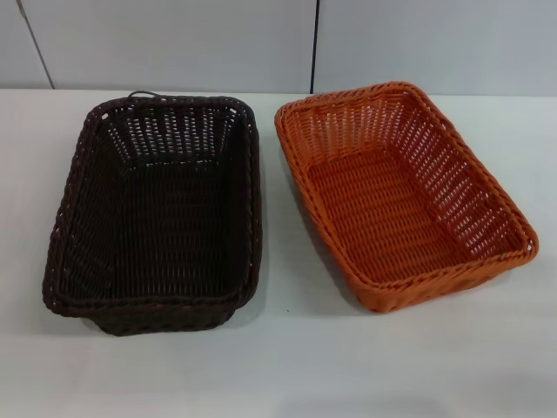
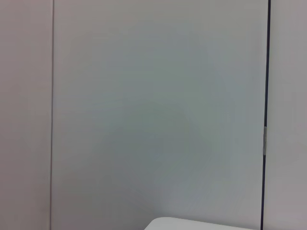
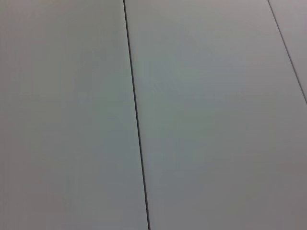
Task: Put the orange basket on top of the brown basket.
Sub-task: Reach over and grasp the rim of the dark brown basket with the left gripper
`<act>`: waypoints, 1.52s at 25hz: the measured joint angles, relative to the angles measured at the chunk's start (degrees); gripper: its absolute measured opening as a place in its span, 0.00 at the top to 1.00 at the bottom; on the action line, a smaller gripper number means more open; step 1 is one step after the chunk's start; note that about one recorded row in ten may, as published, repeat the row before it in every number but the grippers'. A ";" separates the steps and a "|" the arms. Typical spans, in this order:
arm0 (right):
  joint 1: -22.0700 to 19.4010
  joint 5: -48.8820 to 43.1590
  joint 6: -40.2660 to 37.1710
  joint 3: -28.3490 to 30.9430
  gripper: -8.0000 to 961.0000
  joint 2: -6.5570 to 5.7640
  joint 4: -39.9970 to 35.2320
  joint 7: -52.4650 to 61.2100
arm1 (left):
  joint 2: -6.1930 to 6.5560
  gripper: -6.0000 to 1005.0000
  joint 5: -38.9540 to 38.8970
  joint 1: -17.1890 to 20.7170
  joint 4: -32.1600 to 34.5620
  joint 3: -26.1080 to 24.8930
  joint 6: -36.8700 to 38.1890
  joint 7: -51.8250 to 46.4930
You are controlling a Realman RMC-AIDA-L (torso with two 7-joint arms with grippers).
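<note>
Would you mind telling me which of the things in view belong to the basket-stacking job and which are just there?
Part of the job:
- orange basket, on the robot's right, empty
- brown basket, on the robot's left, apart from the orange one

Just there:
- white table
- panelled wall behind it

Neither gripper is in view.

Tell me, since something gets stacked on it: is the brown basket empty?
Empty. The head view shows the brown basket upright on the table, its woven floor bare, beside the orange basket.

White table [image 1: 278, 366] — pale panelled wall [image 1: 174, 43] behind
</note>
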 joint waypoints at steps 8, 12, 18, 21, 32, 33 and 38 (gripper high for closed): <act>0.33 0.00 0.17 0.00 0.13 0.00 -0.12 0.00 | 0.09 0.24 -0.10 -0.08 -0.45 -0.04 0.00 -0.20; 0.51 0.00 0.28 0.00 0.13 -0.02 -0.13 0.00 | 0.63 0.24 0.20 0.29 -4.71 0.17 -0.84 -0.34; 0.54 0.00 0.38 0.00 0.13 -0.10 -0.10 0.00 | 5.05 0.24 5.47 1.73 -20.54 -1.64 -14.11 -0.04; 0.53 0.00 0.39 0.01 0.13 -0.10 -0.22 0.00 | 8.35 0.24 11.63 3.35 -33.35 -4.07 -29.59 -0.51; 0.60 0.00 0.68 0.00 0.13 -0.11 -0.37 0.00 | 2.63 0.25 14.75 3.16 -73.78 -23.53 -99.80 10.74; 0.60 0.00 0.68 0.00 0.13 -0.11 -0.37 0.00 | 1.29 0.25 14.84 2.10 -75.71 -25.60 -105.37 12.70; 0.93 0.00 1.39 -0.18 0.13 -0.13 -0.46 0.00 | 0.50 0.25 15.87 -1.87 -78.55 -26.56 -119.16 13.78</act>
